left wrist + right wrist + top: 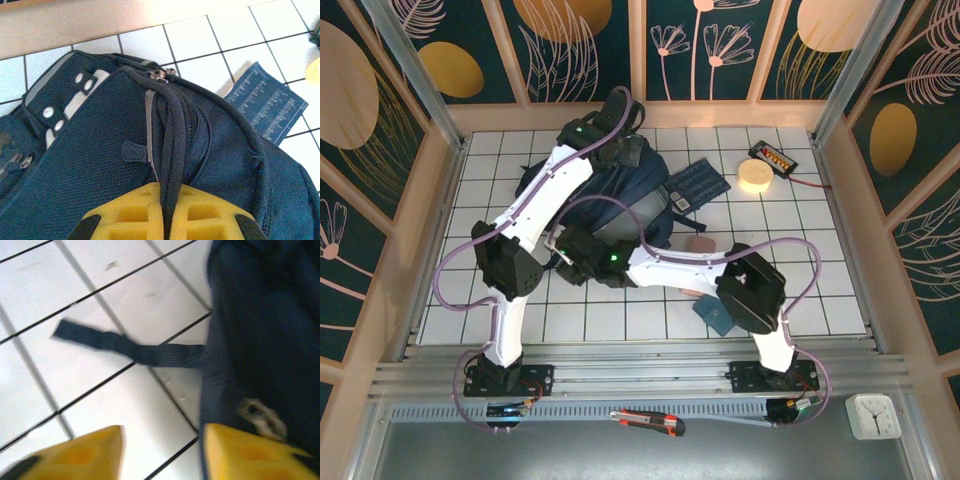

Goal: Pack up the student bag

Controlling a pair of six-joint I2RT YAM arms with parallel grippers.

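The student bag (pixel 620 180) lies flat on the white tiled table (pixel 800 270), in the upper middle of the overhead view, with its top end toward the back wall. The left gripper (pixel 167 202) sits at that top end, at the bottom centre of its own wrist view. Its yellow fingers (pixel 130 212) are clenched on the dark carry strap (pixel 172 135) that runs down from the zip. I judge this hold is meant to anchor or lift the top of the bag so the opening can be worked. The right gripper (pixel 162 455) hangs at the bag's lower left edge, its fingers (pixel 85 452) spread with bare tile between them and nothing gripped. A loose webbing strap (pixel 120 345) trails across the tile left of centre in that blurred view. Things likely meant for packing wait to the right of the bag: a blue ruler-print pouch (pixel 698 183) just beside it, a yellow tape roll (pixel 755 177) further right, and a pink block (pixel 698 243) lower down
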